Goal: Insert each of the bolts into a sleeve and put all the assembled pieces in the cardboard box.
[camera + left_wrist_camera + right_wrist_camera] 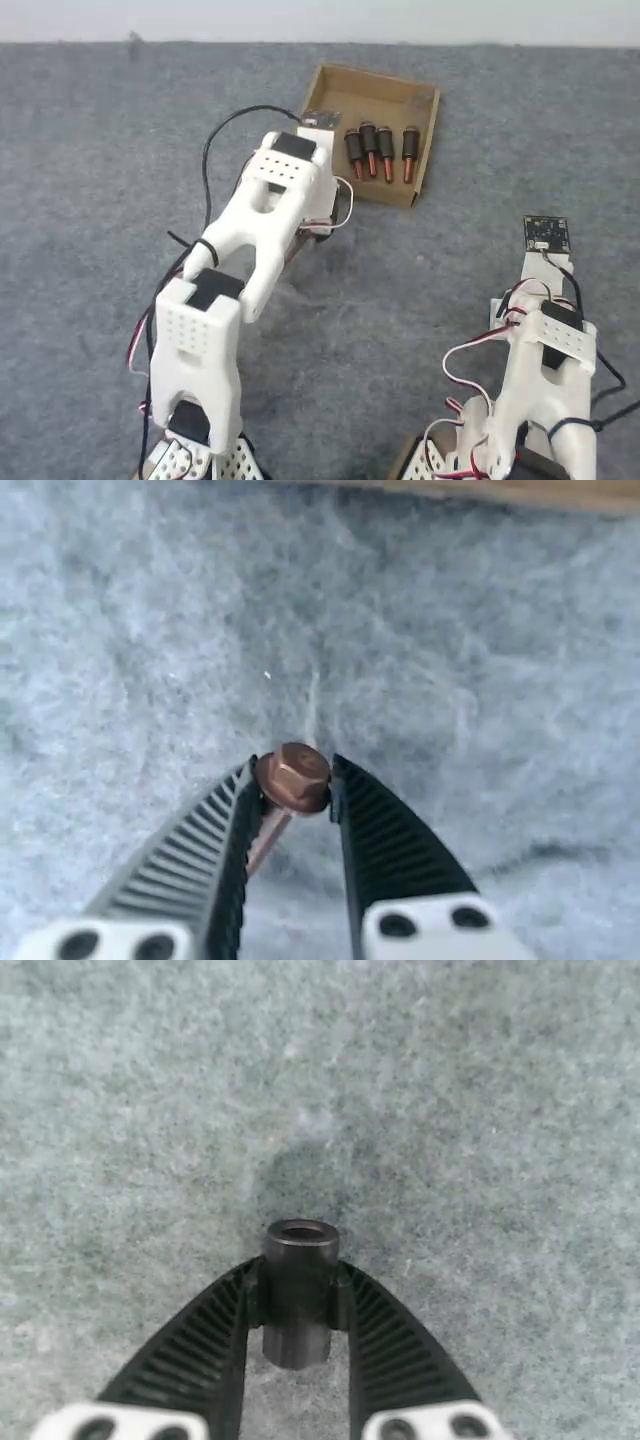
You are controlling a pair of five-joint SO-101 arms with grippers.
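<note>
A copper bolt (291, 778) with a hexagonal head is held between the black ribbed fingers of my left gripper (294, 780), over the grey carpet just short of the cardboard box (500, 490). My right gripper (298, 1290) is shut on a black sleeve (299, 1285), whose open bore faces away from the wrist. In the high view the left arm (270, 215) stretches up to the cardboard box (425, 125), and the right arm (545, 350) sits low at the right. Several assembled pieces (380, 152) lie side by side in the box.
Grey carpet (120, 150) covers the whole work surface. A black cable (215, 150) loops off the left arm. Open carpet lies between the two arms and to the left of the box.
</note>
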